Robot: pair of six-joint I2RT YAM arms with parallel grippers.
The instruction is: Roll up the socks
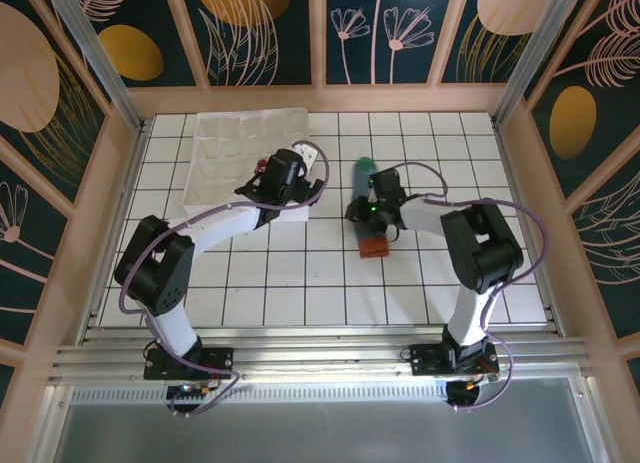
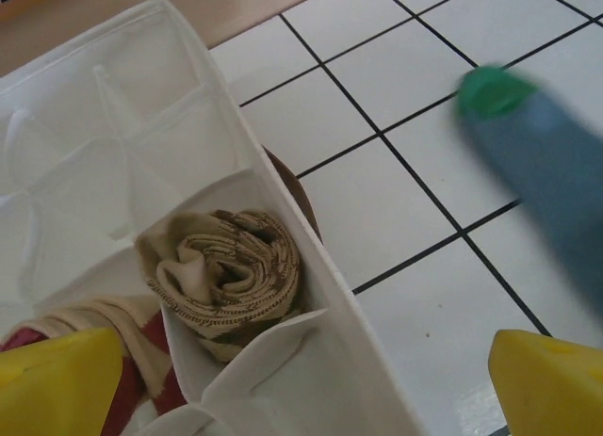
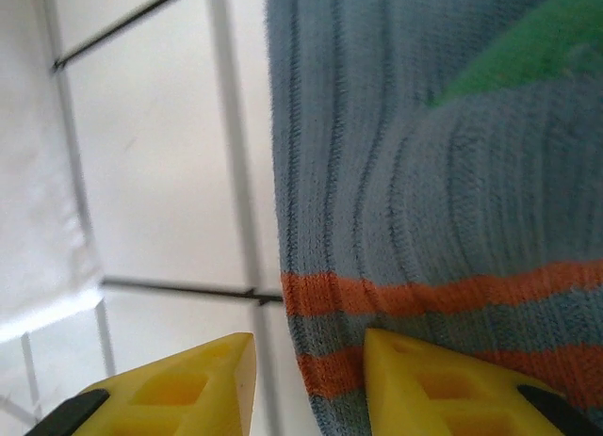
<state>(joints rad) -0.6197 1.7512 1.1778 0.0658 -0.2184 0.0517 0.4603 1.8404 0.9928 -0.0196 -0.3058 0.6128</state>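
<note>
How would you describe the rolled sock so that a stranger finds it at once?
Find the white divided box at the table's far left. In a compartment by its right wall sits the rolled sock: a tan-brown patterned spiral, unlike its beige-and-red neighbour.

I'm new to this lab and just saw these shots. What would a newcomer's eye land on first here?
The rolled tan-and-brown patterned sock stands out, tucked in a compartment of the white organizer at the table's far left. At mid-table the blue-grey sock with green toe and orange cuff stripes lies unrolled on the tiles, the right end effector low over its cuff edge.
</note>
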